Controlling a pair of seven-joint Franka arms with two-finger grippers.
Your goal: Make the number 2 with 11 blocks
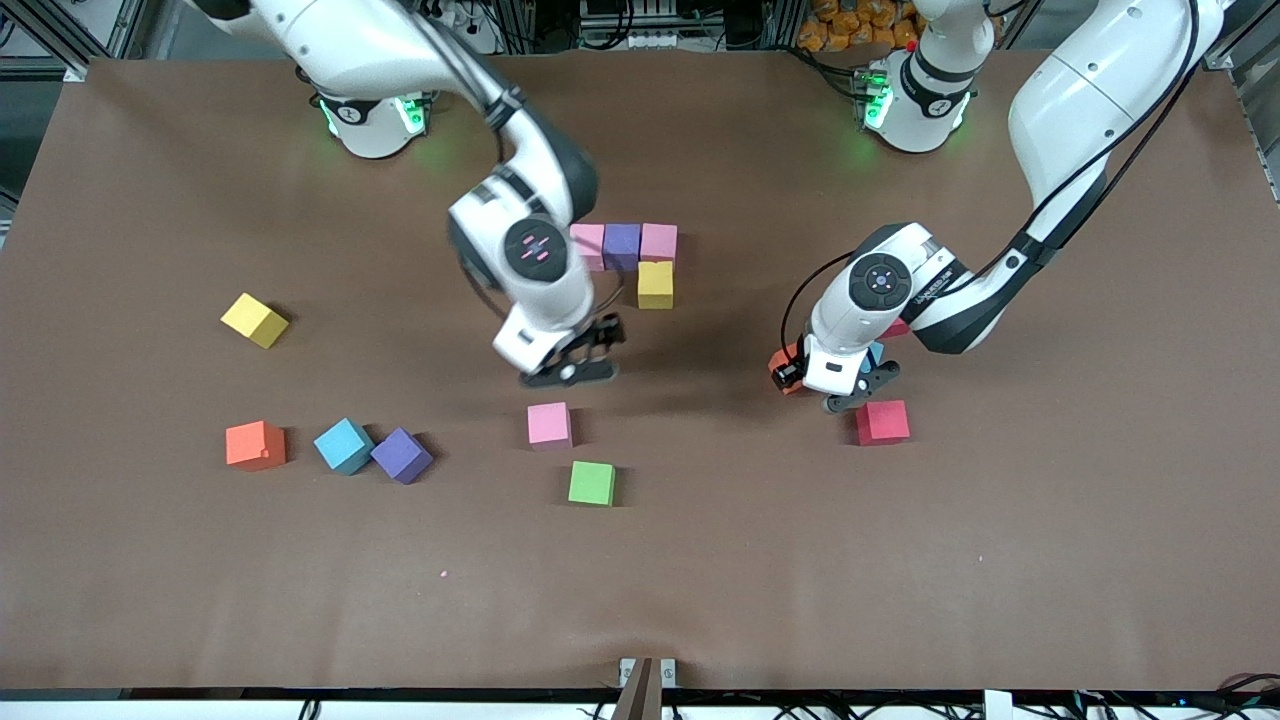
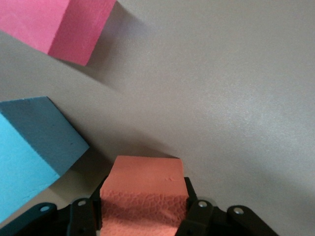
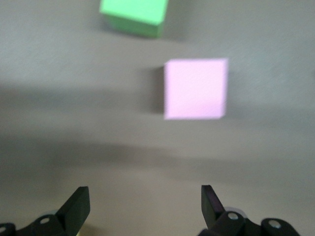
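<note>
My left gripper [image 1: 862,390] [image 2: 142,211] is shut on an orange block [image 2: 145,174] low at the table. The hand covers most of that block in the front view, where an orange bit [image 1: 783,360] peeks out. A light blue block [image 2: 29,157] and a red block [image 2: 54,24] lie close by, and another red block [image 1: 882,421] sits beside the fingers. My right gripper [image 1: 585,358] [image 3: 145,201] hangs open and empty over bare table, with a loose pink block [image 1: 549,423] [image 3: 196,88] just ahead of it. A pink [image 1: 588,245], purple [image 1: 621,245] and pink [image 1: 659,242] row stands mid-table, with a yellow block [image 1: 655,284] touching it.
A green cube [image 1: 591,483] [image 3: 133,14] lies nearer the camera than the loose pink block. Toward the right arm's end lie a yellow [image 1: 253,320], an orange [image 1: 255,445], a light blue [image 1: 344,445] and a purple block [image 1: 402,455].
</note>
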